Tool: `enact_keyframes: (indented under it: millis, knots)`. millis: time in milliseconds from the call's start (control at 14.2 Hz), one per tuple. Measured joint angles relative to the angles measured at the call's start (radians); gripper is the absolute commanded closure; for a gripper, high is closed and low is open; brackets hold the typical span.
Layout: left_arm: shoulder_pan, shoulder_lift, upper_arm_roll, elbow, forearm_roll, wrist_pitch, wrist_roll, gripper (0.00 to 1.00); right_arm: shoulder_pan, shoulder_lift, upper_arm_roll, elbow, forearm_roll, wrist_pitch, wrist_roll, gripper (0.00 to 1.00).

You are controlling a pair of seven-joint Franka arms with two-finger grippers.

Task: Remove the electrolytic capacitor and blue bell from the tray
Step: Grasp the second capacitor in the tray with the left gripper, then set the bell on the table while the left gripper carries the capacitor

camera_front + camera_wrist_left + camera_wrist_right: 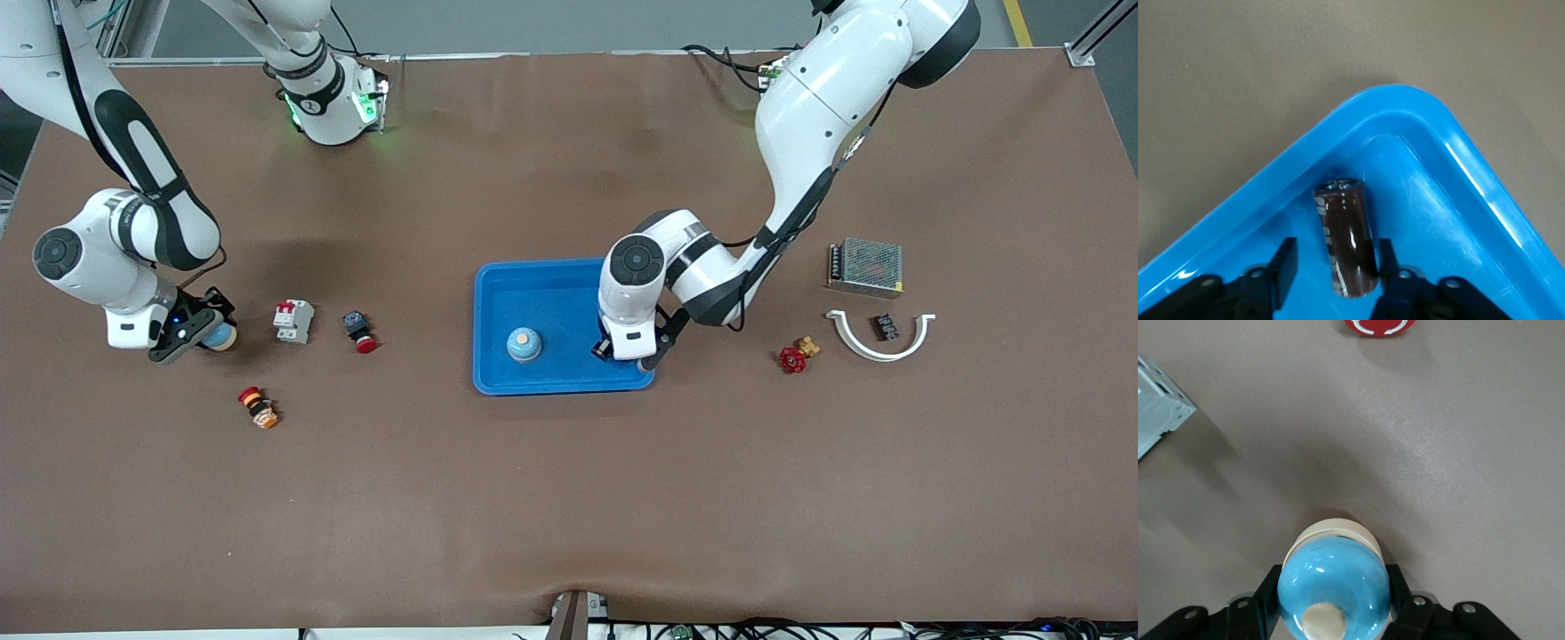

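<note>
Front view: left gripper [622, 351] low in the blue tray [533, 276], at the corner toward the left arm's end, nearest the camera; another bell [524, 344] sits in the tray. Right gripper [191, 336] pinches a blue bell [219, 336] over the table beside a breaker [293, 320].

Left wrist view: fingers [1286, 263] spread, one touching the brown capacitor [1346, 233] lying in the tray corner; grip unclear.

Right wrist view: fingers [1399, 583] pressed on the bell's sides

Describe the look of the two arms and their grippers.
Both arms are glossy white shells with black joint bands and round dark-grey joint caps; thin black cables run along them. The left gripper and right gripper have white bodies and black fingers.
</note>
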Motion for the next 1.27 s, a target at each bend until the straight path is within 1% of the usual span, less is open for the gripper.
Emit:
enact_keyframes:
  millis: [71,141,353,424,495,565,636,848,1130,1201,1272]
  knots:
    - [0.0,0.005,0.002,0.003,0.0,0.0,0.0,0.94,0.0,0.002,0.0,0.0,0.0,0.002,0.0,0.6]
    - [0.0,0.007,0.003,0.005,0.0,0.0,0.0,1.0,0.0,0.004,0.0,-0.001,0.0,0.007,0.0,0.6]
    - [0.0,0.008,0.003,0.007,0.0,0.0,-0.001,1.0,0.0,0.015,0.001,-0.003,0.0,0.016,0.0,0.6]
    - [0.0,0.008,0.003,0.009,0.0,0.0,-0.001,1.0,0.0,0.018,0.001,-0.003,0.0,0.019,0.0,0.58]
    - [0.0,0.008,0.003,0.013,0.0,0.001,-0.001,1.0,0.0,0.02,0.001,-0.003,0.0,0.021,0.0,0.4]
    - [0.0,0.008,0.003,0.021,0.0,0.005,-0.001,1.0,0.0,0.021,0.001,-0.003,0.0,0.022,0.0,0.16]
    - [0.0,0.007,0.003,0.037,0.001,0.008,-0.001,1.0,0.0,0.021,0.002,-0.003,0.0,0.022,0.0,0.0]
    - [0.005,-0.003,0.004,0.089,0.009,0.001,0.005,1.0,0.0,0.021,0.005,-0.003,0.0,0.023,0.0,0.0]
    - [0.035,-0.055,0.008,0.102,0.01,-0.071,0.067,1.0,0.0,0.014,0.028,0.008,0.004,0.018,0.004,0.0]
    - [0.049,-0.071,0.008,0.102,0.01,-0.094,0.089,1.0,0.0,0.002,0.035,0.017,0.015,-0.008,0.006,0.0]
    - [0.065,-0.089,0.007,0.103,0.01,-0.122,0.118,1.0,0.0,-0.014,0.046,0.037,0.039,-0.064,0.006,0.0]
